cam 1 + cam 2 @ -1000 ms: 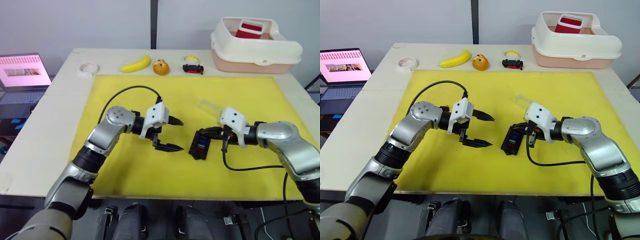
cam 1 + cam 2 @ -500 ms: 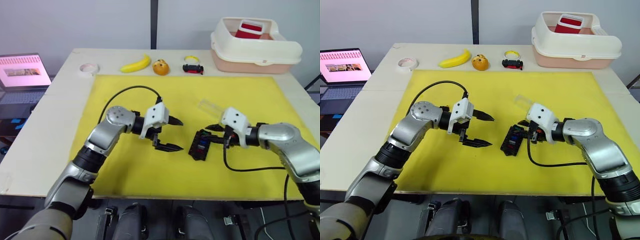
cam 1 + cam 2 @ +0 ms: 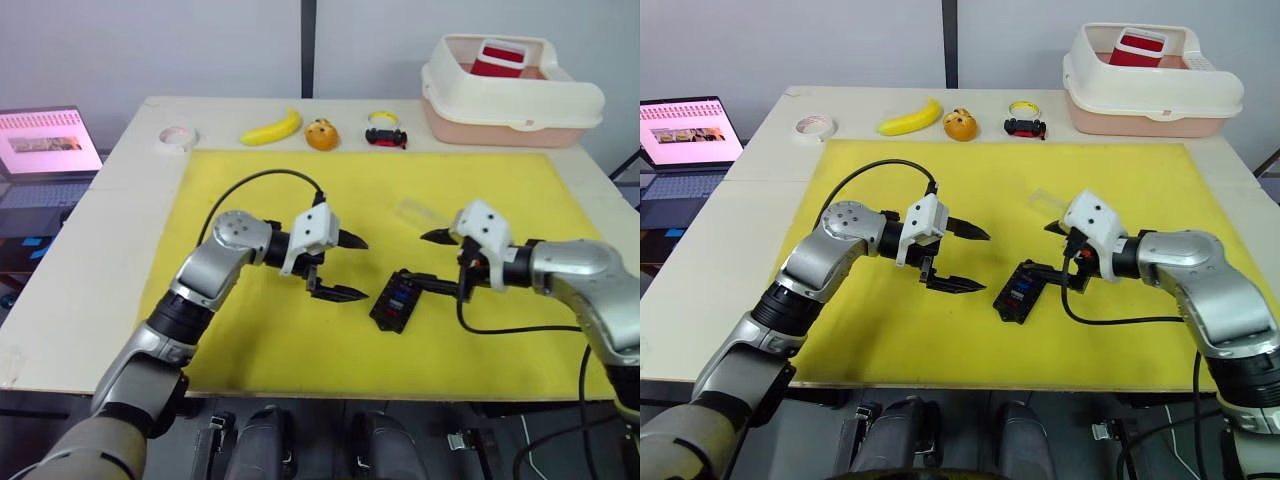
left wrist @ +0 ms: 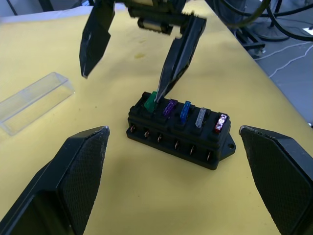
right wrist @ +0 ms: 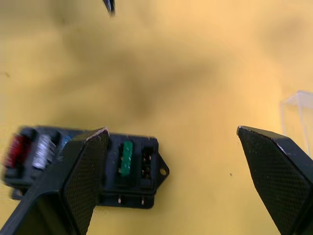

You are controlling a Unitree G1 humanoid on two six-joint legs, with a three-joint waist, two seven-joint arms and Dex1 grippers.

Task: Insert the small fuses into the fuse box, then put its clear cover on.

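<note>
Between your end effectors, fuse box (image 3: pixel 396 301) lies long axis 1-to-7 o'clock; left end effector (image 3: pixel 345 267) wide, right end effector (image 3: pixel 432 259) wide, both empty.

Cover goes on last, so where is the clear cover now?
In the left eye view, the clear cover lies on the yellow mat, right of centre, just beyond the right gripper.

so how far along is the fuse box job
Done: five fuses, green, purple, blue, grey and red, stand in the fuse box; the end slot beside the green one looks empty. In hand: nothing. The right gripper is open with one finger at the box, and the left gripper is open beside it. Left: the clear cover lies apart on the mat.
</note>
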